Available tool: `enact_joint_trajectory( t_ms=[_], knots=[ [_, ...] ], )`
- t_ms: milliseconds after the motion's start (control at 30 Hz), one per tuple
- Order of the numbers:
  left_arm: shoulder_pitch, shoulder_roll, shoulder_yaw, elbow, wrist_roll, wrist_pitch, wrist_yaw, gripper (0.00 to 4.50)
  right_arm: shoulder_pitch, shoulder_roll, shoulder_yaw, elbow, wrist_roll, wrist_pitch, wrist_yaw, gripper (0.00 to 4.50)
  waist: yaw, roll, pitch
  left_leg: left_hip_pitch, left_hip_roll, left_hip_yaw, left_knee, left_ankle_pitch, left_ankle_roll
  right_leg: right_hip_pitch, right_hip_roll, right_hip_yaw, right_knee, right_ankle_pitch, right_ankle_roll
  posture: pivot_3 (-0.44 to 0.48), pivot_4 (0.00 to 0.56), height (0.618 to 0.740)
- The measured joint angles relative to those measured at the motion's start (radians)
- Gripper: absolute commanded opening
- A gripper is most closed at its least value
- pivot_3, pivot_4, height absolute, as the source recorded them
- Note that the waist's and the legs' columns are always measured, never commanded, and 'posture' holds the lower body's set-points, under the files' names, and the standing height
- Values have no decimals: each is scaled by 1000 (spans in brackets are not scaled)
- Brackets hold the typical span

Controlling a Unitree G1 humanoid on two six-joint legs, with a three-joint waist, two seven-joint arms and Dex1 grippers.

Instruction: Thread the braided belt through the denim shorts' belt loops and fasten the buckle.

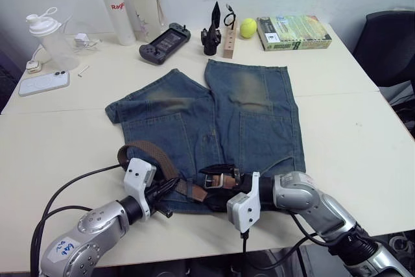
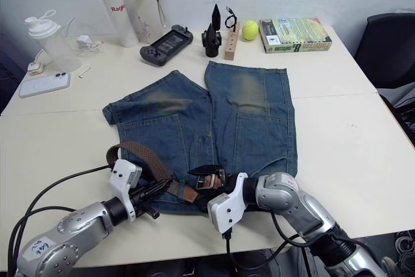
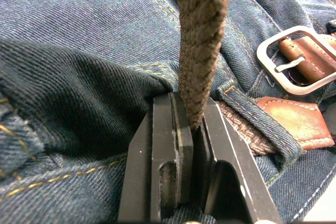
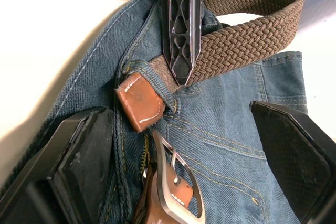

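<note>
A braided belt (image 1: pixel 152 157), dark brown and woven, lies on the waistband of a pair of denim shorts (image 1: pixel 220 118) at the near edge of a pale table (image 1: pixel 350 134). The strap arches up in a loop off the left side of the waistband. Its tan leather tip (image 4: pixel 139 102) pokes out from under a denim belt loop (image 4: pixel 157 85), pointing toward the buckle (image 3: pixel 295 59). The buckle is a silver-grey metal frame with a prong, on a tan leather end, and it lies flat on the denim just beside the tip.

The left gripper (image 3: pixel 193 124) is clamped on the braided belt: its two black fingers (image 3: pixel 168 150) pinch the strap edge-on, just beside the belt loop. The right gripper (image 4: pixel 178 156) is spread wide, with one finger on each side of the buckle, and holds nothing; whether its pads (image 4: pixel 79 156) touch the denim cannot be told.

The shorts lie flat, legs pointing away, with faded yellowish patches. At the far side of the table stand two white bottles (image 1: pixel 130 8), a game controller (image 1: pixel 163 43), a tennis ball (image 1: pixel 248 28), a book (image 1: pixel 293 32), a clear shaker cup (image 1: pixel 48 38) and a white phone (image 1: pixel 44 83).
</note>
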Motion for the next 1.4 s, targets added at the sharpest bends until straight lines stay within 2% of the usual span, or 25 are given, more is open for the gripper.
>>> enact_joint_trajectory(
  t_ms=[700, 833, 1100, 1400],
  knots=[
    [2, -4, 0, -3, 2, 1, 1, 0, -44, 31, 12, 28, -23, 1, -35, 4429, -1, 0, 0, 0, 0, 0, 0, 0, 0, 0, 0, 0, 0, 0, 0, 0, 150, 724],
    [4, -8, 0, -3, 2, 1, 3, 0, -45, 32, 15, 28, -22, 0, -21, 3321, -2, 0, 0, 0, 0, 0, 0, 0, 0, 0, 0, 0, 0, 0, 0, 0, 150, 724],
    [6, -10, 2, -4, 3, 2, 4, 0, -46, 39, 22, 28, -22, -12, 0, 14, -4, 0, 0, 0, 0, 0, 0, 0, 0, 0, 0, 0, 0, 0, 0, 0, 150, 724],
    [8, -15, 7, -7, 4, 9, 4, 0, -53, 38, 22, 31, -22, -15, 25, 14, -8, 0, 0, 0, 0, 0, 0, 0, 0, 0, 0, 0, 1, 0, 0, 0, 150, 724]
  ],
)
